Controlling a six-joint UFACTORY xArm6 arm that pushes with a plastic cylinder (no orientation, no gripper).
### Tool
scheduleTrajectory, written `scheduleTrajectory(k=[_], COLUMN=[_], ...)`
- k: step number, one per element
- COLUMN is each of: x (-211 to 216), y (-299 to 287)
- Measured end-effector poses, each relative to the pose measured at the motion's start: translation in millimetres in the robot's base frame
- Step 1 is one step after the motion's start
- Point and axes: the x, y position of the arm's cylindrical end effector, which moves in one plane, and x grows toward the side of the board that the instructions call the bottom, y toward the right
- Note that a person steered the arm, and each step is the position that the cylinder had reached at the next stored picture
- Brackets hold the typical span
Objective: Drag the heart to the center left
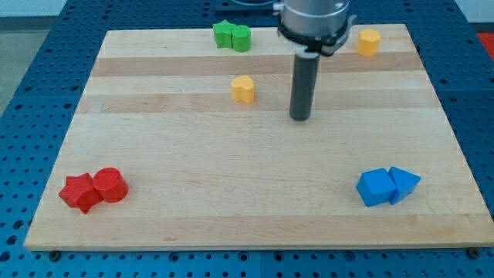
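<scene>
Pale wooden board point(255, 208) on blue perforated table point(31, 85). My tip point(299, 118) rests on bare wood, touching nothing. Yellow heart point(243, 89) sits near, toward the view's left and slightly up.

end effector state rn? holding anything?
No jaws: the end effector is a rod. My tip rests on the board, touching no block, to the view's right of the yellow heart.
</scene>
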Motion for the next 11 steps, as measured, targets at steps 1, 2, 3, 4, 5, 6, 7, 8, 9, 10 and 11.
scheduleTrajectory(k=[1, 2, 3, 4, 5, 6, 7, 8, 9, 10, 11], x=[-30, -25, -19, -19, -22, -41, -41, -32, -28, -38, -53], y=[-40, -134, -186, -151, -96, -106, -151, -206, -192, -132, -151])
